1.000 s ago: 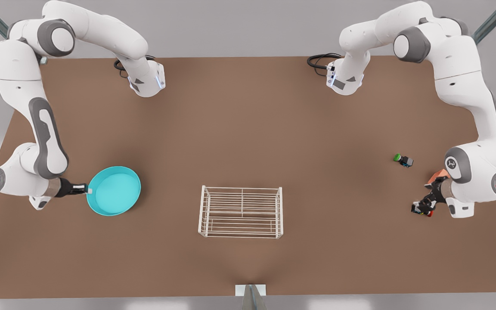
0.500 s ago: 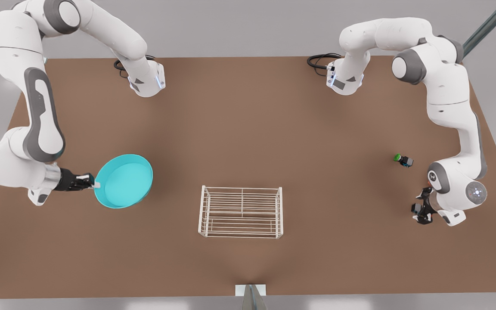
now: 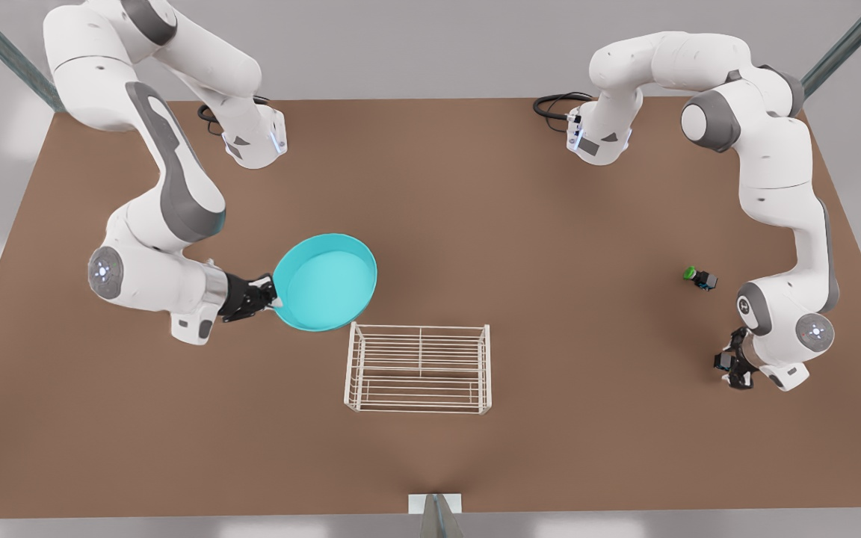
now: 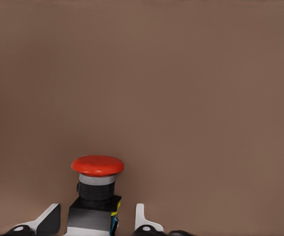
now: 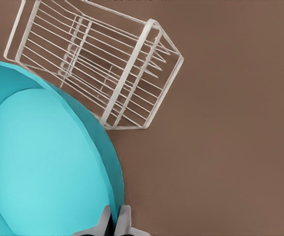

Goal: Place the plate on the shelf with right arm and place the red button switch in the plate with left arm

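Turquoise and round, the plate [image 3: 326, 282] hangs in the air just beside the shelf [image 3: 418, 368], pinched by its rim in the right tool [image 3: 270, 297]. To do this well, carry it over the wire top, keep it flat, lower it slowly, and let go only when it sits steady. Over at the front view's right, the left tool [image 3: 734, 366] is spread open around the red button switch [image 4: 97, 182], which sits on the brown surface [image 3: 550, 224].
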`<state>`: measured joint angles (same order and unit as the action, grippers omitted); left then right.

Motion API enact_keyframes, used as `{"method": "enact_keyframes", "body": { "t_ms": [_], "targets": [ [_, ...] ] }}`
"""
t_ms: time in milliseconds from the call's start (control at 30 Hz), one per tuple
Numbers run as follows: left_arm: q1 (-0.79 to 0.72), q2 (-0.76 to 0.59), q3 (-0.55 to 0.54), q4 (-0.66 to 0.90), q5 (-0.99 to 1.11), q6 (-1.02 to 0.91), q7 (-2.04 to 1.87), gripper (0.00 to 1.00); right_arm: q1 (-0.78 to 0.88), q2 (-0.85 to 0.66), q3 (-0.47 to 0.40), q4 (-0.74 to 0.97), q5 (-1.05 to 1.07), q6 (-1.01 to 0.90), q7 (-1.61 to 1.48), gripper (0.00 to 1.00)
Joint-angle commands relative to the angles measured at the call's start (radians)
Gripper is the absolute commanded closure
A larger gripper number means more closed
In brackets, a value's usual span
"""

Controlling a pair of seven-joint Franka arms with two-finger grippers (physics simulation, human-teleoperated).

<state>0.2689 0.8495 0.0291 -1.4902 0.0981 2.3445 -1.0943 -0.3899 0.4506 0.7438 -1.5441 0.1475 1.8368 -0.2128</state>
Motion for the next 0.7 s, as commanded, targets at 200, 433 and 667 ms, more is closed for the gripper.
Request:
{"method": "enact_keyframes", "body": {
  "t_ms": [200, 433, 667],
  "targets": [
    [-0.008, -0.021, 0.000, 0.016, 0.014, -0.056, -0.075, 0.63, 0.348, 0.137, -0.224, 0.200, -0.006, 0.019, 0.497, 0.82],
    [-0.025, -0.107, -0.119, 0.104, 0.014, -0.237, -0.035, 0.63, 0.531, 0.241, -0.348, 0.298, -0.005, 0.122, 0.595, 0.82],
    [-0.025, -0.296, -0.443, 0.104, 0.012, -0.382, -0.093, 0.63, 0.580, 0.287, -0.406, 0.348, -0.005, 0.223, 0.632, 0.82]
  ]
}}
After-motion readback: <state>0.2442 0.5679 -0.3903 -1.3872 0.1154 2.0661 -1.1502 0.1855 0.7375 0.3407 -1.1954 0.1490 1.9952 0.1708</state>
